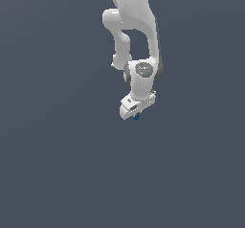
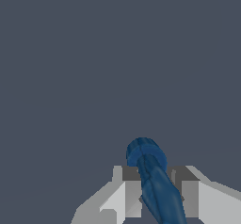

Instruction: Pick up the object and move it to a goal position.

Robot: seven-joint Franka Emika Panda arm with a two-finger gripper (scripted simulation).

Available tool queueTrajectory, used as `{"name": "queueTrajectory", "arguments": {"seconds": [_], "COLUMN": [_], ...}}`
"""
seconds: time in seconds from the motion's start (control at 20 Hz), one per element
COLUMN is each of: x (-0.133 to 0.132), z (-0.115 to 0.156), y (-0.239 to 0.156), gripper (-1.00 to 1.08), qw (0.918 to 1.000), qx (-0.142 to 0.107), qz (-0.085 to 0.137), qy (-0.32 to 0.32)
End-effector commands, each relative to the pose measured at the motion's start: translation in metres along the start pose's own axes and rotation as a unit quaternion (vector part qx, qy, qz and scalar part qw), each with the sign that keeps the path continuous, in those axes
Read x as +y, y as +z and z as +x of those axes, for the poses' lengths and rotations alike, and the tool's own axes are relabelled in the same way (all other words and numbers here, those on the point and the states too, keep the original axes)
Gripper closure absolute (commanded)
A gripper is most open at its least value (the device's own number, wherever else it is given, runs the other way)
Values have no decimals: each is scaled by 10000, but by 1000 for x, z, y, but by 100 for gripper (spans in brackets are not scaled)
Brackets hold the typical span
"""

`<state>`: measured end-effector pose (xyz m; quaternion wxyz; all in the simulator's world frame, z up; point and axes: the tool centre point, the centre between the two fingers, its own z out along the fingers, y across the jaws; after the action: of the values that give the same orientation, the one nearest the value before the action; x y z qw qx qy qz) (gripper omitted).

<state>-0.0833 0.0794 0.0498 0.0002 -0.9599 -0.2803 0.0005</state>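
Observation:
The object (image 1: 137, 116) shows in the exterior view as a tiny dark blue speck just under the white gripper (image 1: 136, 114), near the middle of the picture. In the wrist view the object (image 2: 153, 176) looks like a dark blue rod with a rounded end, sticking out between the two grey fingers (image 2: 129, 190). The gripper (image 2: 154, 183) is shut on it, one finger on each side. The object's rear part is cut off by the bottom edge of the wrist view.
The white arm (image 1: 136, 35) comes down from the top of the exterior view. Around it there is only a plain dark grey-blue surface, with no other objects, edges or goal marker in either view.

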Motion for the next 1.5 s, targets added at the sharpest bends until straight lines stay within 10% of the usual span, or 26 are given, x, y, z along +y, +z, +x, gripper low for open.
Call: {"name": "queueTrajectory", "arguments": {"seconds": [0.0, 1.45], "x": [8, 215], "z": [0, 13], "y": [-8, -198], "gripper": [108, 108], "qw": [10000, 10000], "qx": [4, 8], "qz": [-3, 3], "qy": [4, 1]}}
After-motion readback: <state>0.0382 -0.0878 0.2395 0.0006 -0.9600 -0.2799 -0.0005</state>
